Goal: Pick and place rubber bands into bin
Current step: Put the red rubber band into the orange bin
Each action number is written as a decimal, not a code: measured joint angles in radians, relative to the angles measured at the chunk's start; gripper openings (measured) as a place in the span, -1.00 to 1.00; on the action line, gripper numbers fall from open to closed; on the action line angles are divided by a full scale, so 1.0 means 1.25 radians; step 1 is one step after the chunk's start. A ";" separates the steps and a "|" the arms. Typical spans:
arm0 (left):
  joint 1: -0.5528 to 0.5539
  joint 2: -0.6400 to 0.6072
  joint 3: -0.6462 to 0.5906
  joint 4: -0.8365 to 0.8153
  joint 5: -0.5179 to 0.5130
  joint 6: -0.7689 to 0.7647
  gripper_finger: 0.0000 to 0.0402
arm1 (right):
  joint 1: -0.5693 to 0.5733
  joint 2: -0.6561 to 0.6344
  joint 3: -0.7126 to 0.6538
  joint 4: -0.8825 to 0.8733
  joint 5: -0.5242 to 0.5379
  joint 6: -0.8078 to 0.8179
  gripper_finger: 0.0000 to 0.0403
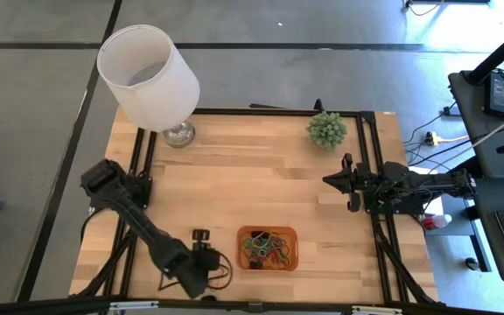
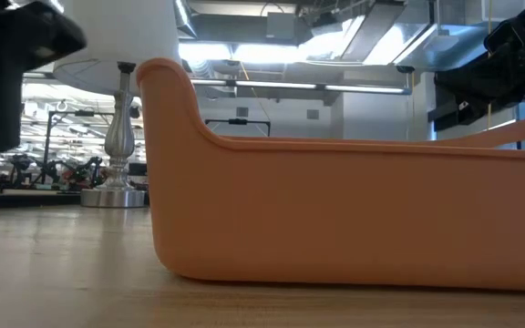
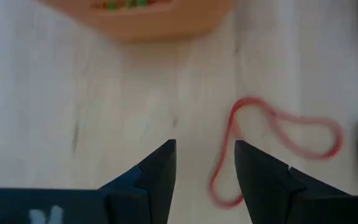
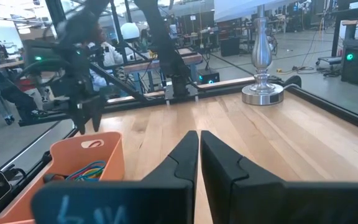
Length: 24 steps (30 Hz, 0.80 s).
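Observation:
The orange bin (image 1: 268,248) sits near the table's near edge with several coloured rubber bands (image 1: 265,247) inside; it fills the low view (image 2: 354,210). One red rubber band (image 3: 272,140) lies flat on the wood just left of the bin (image 3: 142,18). My left gripper (image 3: 205,155) is open and points down over that band's end, its fingers apart from it; it also shows in the high view (image 1: 206,254). My right gripper (image 4: 199,149) is shut, waiting at the table's right side (image 1: 335,179).
A white lampshade (image 1: 147,74) on a metal base (image 1: 178,133) stands at the far left corner. A small green plant (image 1: 326,129) sits at the far right. Bare wood (image 1: 252,188) stretches across the middle of the table.

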 joint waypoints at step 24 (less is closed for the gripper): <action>-0.067 -0.013 -0.355 0.587 -0.124 0.086 -0.28 | 0.000 0.000 0.000 0.000 0.000 0.001 -0.89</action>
